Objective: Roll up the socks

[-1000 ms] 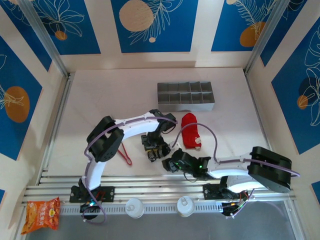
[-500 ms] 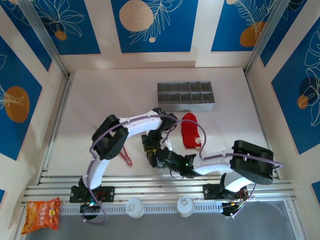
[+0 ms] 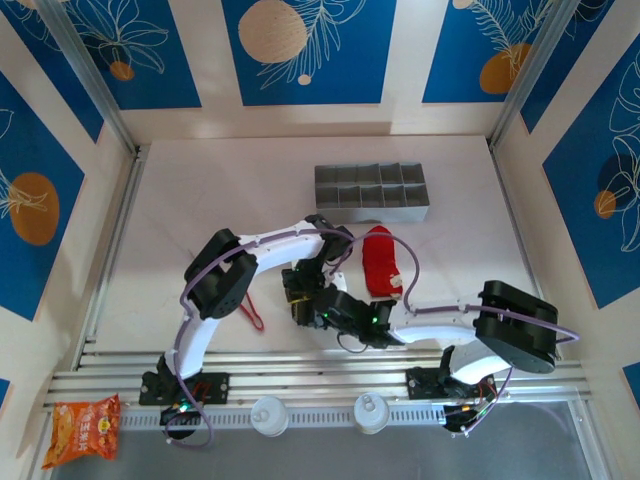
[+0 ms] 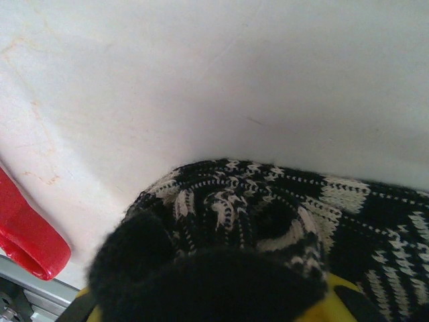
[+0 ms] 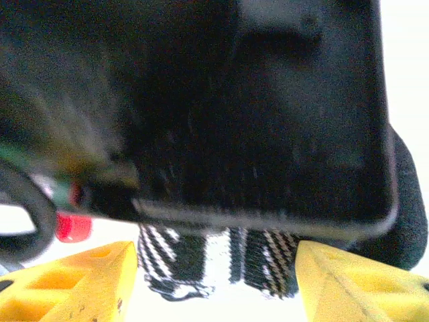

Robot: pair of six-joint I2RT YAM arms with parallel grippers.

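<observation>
The black sock (image 4: pixel 268 215) with grey-white stripes lies bunched on the white table (image 3: pixel 220 210), right in front of the left wrist camera. My left gripper (image 3: pixel 303 298) holds it, the fabric piled over the yellow fingertips (image 4: pixel 338 290). The right gripper (image 3: pixel 320 312) stands close against the left one, open. Its yellow fingers (image 5: pixel 74 285) are spread wide on either side of the striped sock (image 5: pixel 214 261), and the left gripper's dark body looms above. The red sock (image 3: pixel 378 262) lies flat on the table to the right, apart from both grippers.
A grey divided organiser (image 3: pixel 372 192) stands behind the red sock. Thin red-handled tongs (image 3: pixel 250 305) lie left of the grippers, their handle (image 4: pixel 27 235) close to the black sock. A snack bag (image 3: pixel 85 425) sits at the front left corner, beyond the rails.
The right arm has reached leftward until its open gripper sits around the black sock beside the left gripper. The left arm has barely shifted.
</observation>
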